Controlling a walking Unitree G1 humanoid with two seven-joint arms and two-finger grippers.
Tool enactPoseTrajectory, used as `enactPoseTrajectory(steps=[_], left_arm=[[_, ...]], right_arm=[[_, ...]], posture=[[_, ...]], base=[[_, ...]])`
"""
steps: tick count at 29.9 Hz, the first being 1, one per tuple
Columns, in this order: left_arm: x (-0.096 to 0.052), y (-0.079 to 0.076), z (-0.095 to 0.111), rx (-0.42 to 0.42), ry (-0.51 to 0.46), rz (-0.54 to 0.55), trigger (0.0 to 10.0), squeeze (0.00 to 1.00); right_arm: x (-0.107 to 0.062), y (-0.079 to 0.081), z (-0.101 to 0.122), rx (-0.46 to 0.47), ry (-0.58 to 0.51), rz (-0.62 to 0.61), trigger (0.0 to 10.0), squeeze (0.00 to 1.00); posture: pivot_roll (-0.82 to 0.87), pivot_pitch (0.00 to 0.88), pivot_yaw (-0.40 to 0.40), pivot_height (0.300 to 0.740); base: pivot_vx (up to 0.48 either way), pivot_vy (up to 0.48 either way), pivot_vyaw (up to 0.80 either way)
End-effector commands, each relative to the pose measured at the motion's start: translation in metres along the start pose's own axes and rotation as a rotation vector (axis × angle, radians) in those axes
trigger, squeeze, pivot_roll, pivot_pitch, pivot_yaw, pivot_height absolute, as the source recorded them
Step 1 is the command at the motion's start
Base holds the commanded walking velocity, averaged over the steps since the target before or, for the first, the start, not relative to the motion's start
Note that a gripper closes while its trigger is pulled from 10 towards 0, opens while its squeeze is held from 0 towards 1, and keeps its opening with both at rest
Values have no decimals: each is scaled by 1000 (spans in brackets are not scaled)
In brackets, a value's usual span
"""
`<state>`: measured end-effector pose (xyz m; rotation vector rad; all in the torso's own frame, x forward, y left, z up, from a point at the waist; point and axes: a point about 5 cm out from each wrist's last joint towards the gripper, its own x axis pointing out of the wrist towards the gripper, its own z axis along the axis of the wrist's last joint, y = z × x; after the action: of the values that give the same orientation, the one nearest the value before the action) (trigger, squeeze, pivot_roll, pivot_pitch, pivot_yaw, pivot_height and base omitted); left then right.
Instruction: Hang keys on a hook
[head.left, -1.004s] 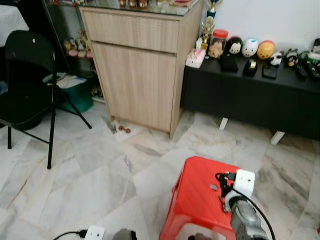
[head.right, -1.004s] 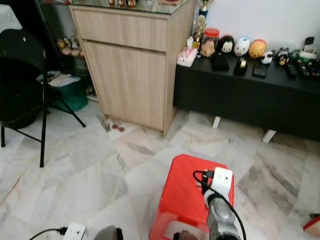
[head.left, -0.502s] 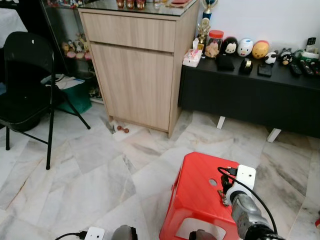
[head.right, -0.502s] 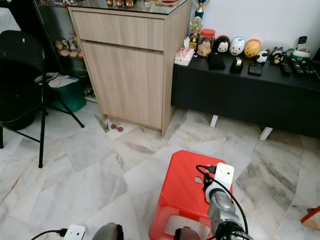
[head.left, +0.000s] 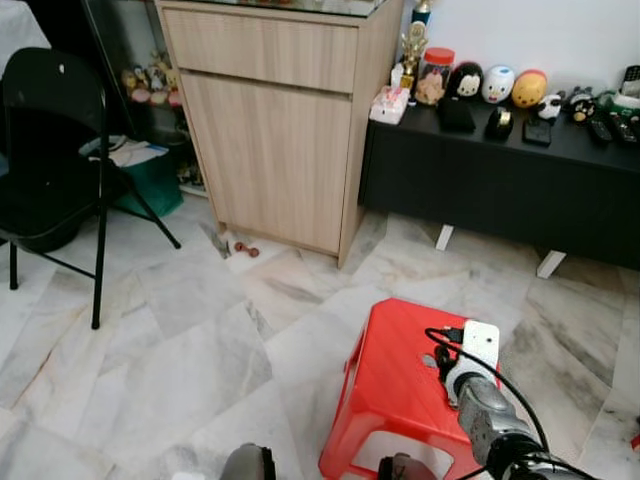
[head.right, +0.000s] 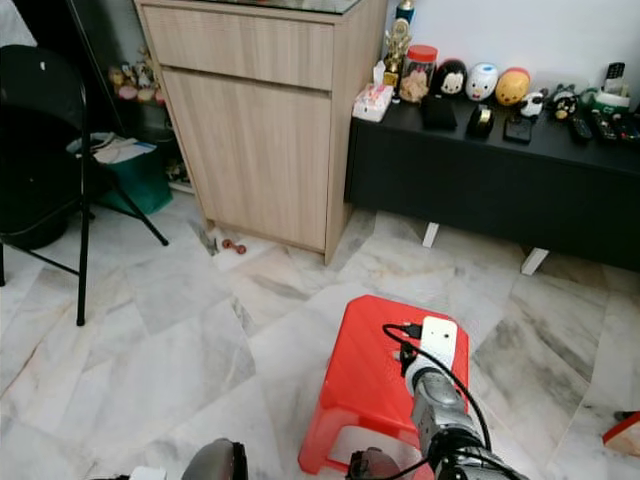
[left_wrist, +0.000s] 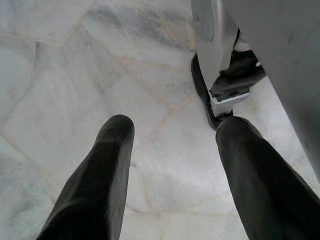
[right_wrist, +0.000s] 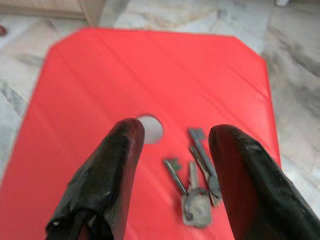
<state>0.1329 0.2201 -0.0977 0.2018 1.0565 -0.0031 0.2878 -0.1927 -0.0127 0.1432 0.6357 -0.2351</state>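
A bunch of metal keys (right_wrist: 195, 187) on a ring lies flat on top of a red plastic stool (head.left: 395, 385), beside the round hole (right_wrist: 150, 129) in its seat. My right gripper (right_wrist: 177, 129) hangs open just above the stool top, and the keys sit between and slightly short of its two black fingers (right_wrist: 117, 165). In the eye views my right arm (head.left: 482, 400) reaches over the stool's right side. My left gripper (left_wrist: 176, 125) hangs open over the marble floor, with nothing in it.
A light wooden cabinet (head.left: 280, 120) stands ahead, with a low black bench (head.left: 500, 190) of figurines and remotes to its right. A black folding chair (head.left: 50, 150) and a green box (head.left: 150, 185) are at the left. Marble floor (head.left: 180, 340) lies open between them.
The whole picture has shifted a little, so the camera moved. My right arm stays over the stool, and the white box on my left wrist has slid almost out of the bottom edge.
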Motion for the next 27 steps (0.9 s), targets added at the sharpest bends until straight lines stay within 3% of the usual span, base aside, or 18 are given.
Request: enactPoseTrajectory(steps=[1, 4, 5, 7, 8, 10, 11, 20, 27], left_arm=[[0, 1, 2, 1, -26, -2, 10000, 0], [2, 2, 25, -5, -133, 0, 10000, 0], [3, 3, 46, -9, -231, 7, 10000, 0], [2, 4, 56, -13, -279, 9, 10000, 0], [1, 8, 80, -40, -377, 21, 10000, 0], [-2, 10, 97, -56, -453, 27, 10000, 0], [-6, 13, 118, -59, -552, 26, 10000, 0], [-25, 12, 158, -67, -783, 21, 10000, 0], [-41, 3, 170, -68, -878, -5, 10000, 0]], right_arm=[[0, -8, 0, 10, -10, -23, 10000, 0], [0, -6, 6, 18, -66, 1, 10000, 0], [-1, -5, 10, 17, -102, 14, 10000, 0], [-1, -4, 11, 23, -117, 22, 10000, 0], [-1, -3, 15, 32, -142, 30, 10000, 0], [-1, -2, 16, 28, -156, 37, 10000, 0], [-2, -1, 15, 15, -162, 47, 10000, 0], [-4, -4, 0, -4, -128, 43, 10000, 0], [-4, -4, -10, -49, -54, 49, 10000, 0]], posture=[[25, 144, -59, 629], [23, 166, -62, 629], [21, 180, -64, 629], [21, 182, -65, 629], [20, 188, -65, 629], [21, 200, -66, 629], [19, 210, -66, 629], [24, 253, -67, 629], [31, 287, -61, 629]], base=[[0, 0, 0], [0, 0, 0], [0, 0, 0], [0, 0, 0], [0, 0, 0], [0, 0, 0], [0, 0, 0], [0, 0, 0], [0, 0, 0]])
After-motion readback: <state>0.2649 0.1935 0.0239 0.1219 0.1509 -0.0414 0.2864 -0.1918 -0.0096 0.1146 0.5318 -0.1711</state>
